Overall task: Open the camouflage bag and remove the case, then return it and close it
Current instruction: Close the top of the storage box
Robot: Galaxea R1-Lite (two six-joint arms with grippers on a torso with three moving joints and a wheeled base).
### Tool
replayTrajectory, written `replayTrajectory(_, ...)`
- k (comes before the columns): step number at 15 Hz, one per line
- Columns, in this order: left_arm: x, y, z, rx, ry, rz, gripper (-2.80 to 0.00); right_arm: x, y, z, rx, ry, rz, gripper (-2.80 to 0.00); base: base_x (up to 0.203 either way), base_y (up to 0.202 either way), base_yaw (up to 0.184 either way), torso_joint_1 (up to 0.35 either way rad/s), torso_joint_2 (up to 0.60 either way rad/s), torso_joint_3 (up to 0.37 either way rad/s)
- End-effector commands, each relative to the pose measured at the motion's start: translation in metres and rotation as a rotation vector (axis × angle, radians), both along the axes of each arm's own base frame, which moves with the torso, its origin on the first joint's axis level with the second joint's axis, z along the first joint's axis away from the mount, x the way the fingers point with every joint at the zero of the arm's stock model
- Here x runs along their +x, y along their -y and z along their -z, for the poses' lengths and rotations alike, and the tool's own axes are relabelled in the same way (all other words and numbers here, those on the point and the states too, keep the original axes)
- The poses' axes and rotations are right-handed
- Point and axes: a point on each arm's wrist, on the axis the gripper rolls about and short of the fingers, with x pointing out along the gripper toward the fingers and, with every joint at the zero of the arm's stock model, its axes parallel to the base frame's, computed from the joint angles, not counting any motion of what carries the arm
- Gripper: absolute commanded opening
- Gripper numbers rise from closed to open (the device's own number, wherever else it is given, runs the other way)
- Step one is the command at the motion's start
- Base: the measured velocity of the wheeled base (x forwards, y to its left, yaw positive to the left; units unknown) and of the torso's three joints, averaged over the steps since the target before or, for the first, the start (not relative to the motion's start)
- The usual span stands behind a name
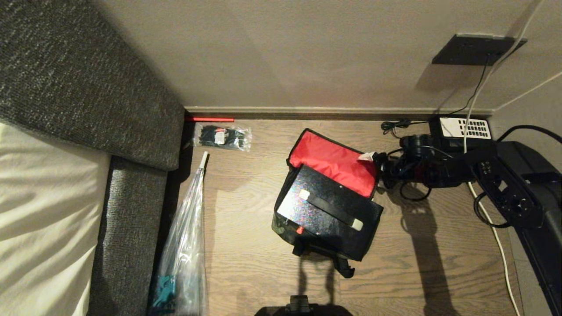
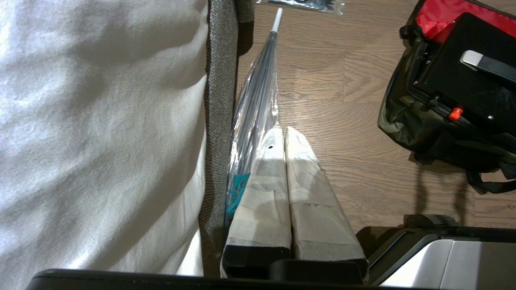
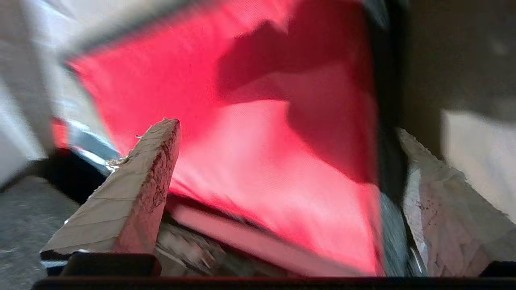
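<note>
On the wooden floor beside the bed, the camouflage bag stands with its red-lined lid thrown back and the black case lying across its mouth, which suggests the closing step is in hand. The right gripper, wide open and empty, straddles the lid's far edge (the left gripper sits parked and closed); next it must pinch that edge and fold the lid forward.

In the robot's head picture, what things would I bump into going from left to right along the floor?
Grey sofa → clear-wrapped umbrella → camouflage bag with the black case on top → right gripper at the red lid's edge → black telephone.
</note>
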Motion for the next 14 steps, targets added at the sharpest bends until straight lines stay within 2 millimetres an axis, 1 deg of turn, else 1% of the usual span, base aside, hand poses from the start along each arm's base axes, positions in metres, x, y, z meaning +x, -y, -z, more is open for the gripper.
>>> replayTrajectory(1, 0.0, 0.0, 0.0, 0.0, 0.001, -0.001, -2.8, 0.012, 0.001, 0.002, 0.006, 0.078, -0.002, 0.0, 0.0, 0.0, 0.0, 0.0, 0.0, 0.0)
replayTrajectory(2, 0.0, 0.0, 0.001, 0.0, -0.001, -0.001, -2.8, 0.015, 0.0, 0.002, -0.002, 0.117, -0.005, 0.0, 0.0, 0.0, 0.0, 0.0, 0.0, 0.0)
replayTrajectory(3, 0.0, 0.0, 0.001, 0.0, -0.001, -0.001, -2.8, 0.016, 0.0, 0.005, -0.005, 0.122, -0.007, -0.88, 0.0, 0.0, 0.0, 0.0, 0.0, 0.0)
replayTrajectory(4, 0.0, 0.0, 0.0, 0.0, 0.0, -0.001, -2.8, 0.016, 0.0, 0.006, -0.005, 0.12, -0.004, -2.8, 0.0, 0.0, 0.0, 0.0, 0.0, 0.0)
replayTrajectory(5, 0.0, 0.0, 0.0, 0.0, 0.001, -0.001, -2.8, 0.015, 0.001, 0.005, -0.005, 0.116, -0.002, -2.8, 0.0, 0.0, 0.0, 0.0, 0.0, 0.0)
replayTrajectory(8, 0.0, 0.0, 0.001, 0.0, 0.0, 0.0, -2.8, 0.012, 0.0, -0.007, -0.023, 0.138, -0.01, -2.8, 0.0, 0.0, 0.0, 0.0, 0.0, 0.0)
replayTrajectory(11, 0.0, 0.0, 0.001, 0.0, -0.001, -0.001, -2.8, 0.007, -0.001, -0.026, -0.041, 0.207, -0.021, -2.8, 0.0, 0.0, 0.0, 0.0, 0.0, 0.0)
replayTrajectory(13, 0.0, 0.0, 0.001, -0.001, -0.001, -0.001, -2.8, -0.001, -0.001, -0.033, -0.05, 0.24, -0.027, -2.8, 0.0, 0.0, 0.0, 0.0, 0.0, 0.0)
replayTrajectory(14, 0.0, 0.0, 0.0, 0.0, 0.001, -0.001, -2.8, -0.007, -0.001, -0.03, -0.083, 0.239, -0.04, -2.8, 0.0, 0.0, 0.0, 0.0, 0.0, 0.0)
